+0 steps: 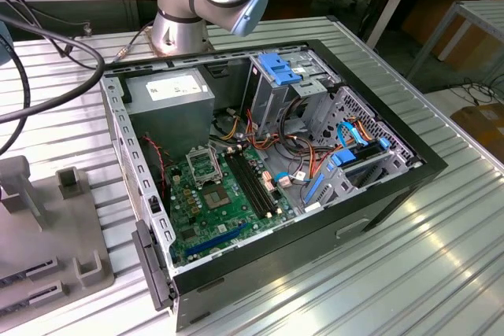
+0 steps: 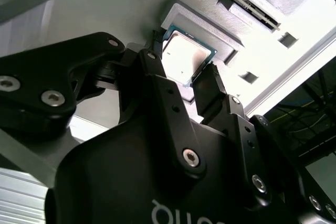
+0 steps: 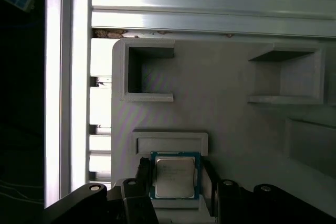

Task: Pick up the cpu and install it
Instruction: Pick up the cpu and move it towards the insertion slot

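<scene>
Ribbed metal table (image 1: 441,226) in the exterior view: an open computer case (image 1: 413,167) lies on it, green motherboard (image 1: 206,214) showing, and a grey holder tray (image 1: 47,230) sits at the exterior view's left. In the second wrist view the gripper (image 2: 181,62) straddles the cpu (image 2: 184,55), which sits flat in the tray's recess. In the first wrist view its 2 fingers (image 3: 145,174) flank the chip narrowly, not yet clamped.

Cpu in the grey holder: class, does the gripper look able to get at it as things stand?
Probably yes. In the first wrist view the gripper is right at the cpu, which lies uncovered in the grey holder, with nothing in between.
</scene>
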You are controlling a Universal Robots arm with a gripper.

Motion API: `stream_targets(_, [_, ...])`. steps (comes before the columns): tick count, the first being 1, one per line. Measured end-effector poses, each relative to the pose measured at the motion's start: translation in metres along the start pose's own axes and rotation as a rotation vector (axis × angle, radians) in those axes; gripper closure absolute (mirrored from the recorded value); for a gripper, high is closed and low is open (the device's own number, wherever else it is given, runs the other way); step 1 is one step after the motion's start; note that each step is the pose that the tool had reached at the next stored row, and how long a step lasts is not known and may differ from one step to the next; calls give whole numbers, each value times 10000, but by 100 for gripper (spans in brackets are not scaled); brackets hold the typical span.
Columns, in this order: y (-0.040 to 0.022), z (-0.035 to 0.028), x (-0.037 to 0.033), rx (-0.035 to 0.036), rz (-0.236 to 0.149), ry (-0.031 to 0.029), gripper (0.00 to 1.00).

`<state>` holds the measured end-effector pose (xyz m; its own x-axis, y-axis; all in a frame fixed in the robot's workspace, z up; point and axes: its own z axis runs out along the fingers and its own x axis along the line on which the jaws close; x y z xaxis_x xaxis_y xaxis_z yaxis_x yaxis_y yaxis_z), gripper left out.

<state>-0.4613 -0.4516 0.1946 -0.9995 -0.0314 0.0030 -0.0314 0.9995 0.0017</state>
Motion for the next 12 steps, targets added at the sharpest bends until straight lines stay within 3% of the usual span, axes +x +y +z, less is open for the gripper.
stream_targets(10, [10,2,0,7,-1,6,50])
stream_targets(12, [10,5,-1,4,-2,1,55])
